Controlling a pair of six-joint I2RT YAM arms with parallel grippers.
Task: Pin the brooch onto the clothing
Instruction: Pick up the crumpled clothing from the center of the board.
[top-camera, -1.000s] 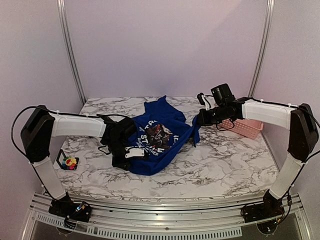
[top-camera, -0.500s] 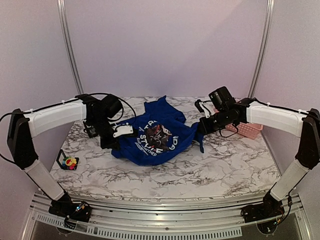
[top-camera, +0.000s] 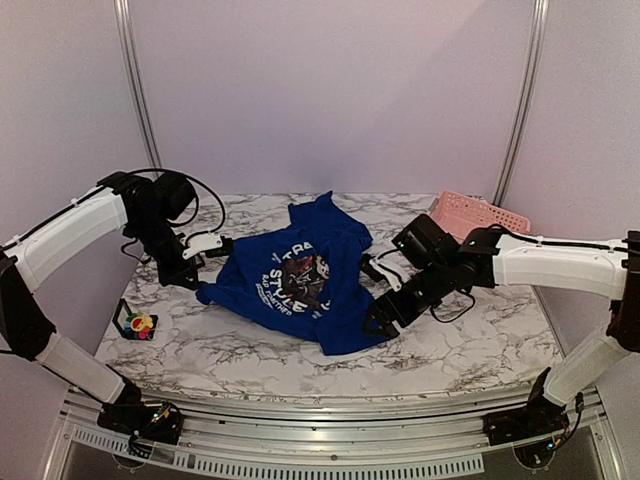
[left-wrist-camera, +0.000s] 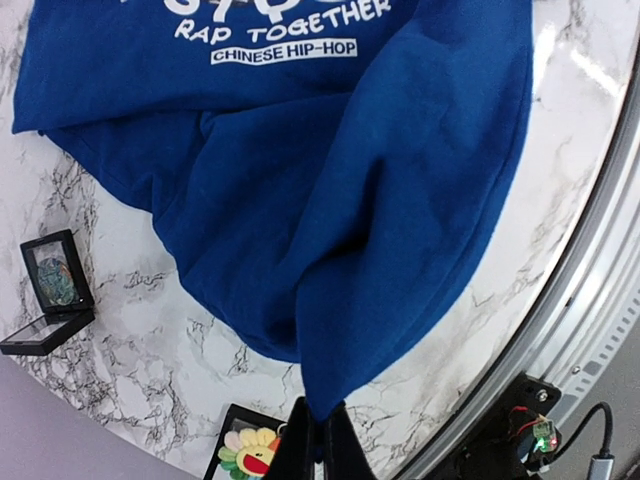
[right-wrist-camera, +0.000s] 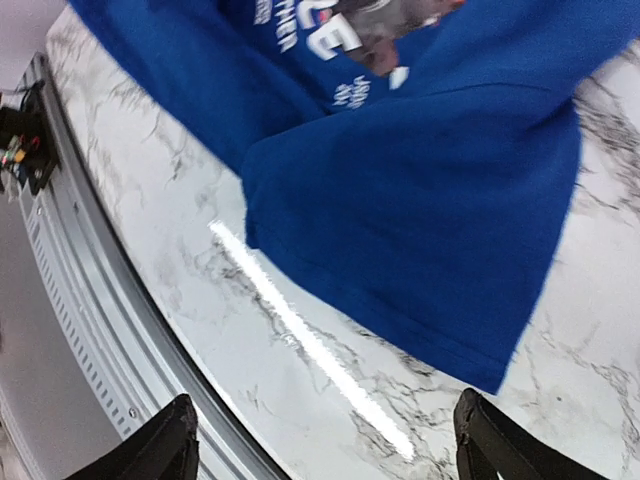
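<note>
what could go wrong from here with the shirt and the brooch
The left tool pinches only a thin fold of the T-shirt, so the cloth may slip out. It lies bunched in folds, so a pin might catch two layers. The brooch sits by the table edge, far from the open right tool.

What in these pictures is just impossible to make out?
- brooch: in the left wrist view it is cut off by the bottom edge; in the top view it is too small for detail.
- shirt print: in the left wrist view it is cut off by the top edge; in the top view the lettering is too small and creased.
- basket inside: in the top view it is hidden by its own wall.
</note>
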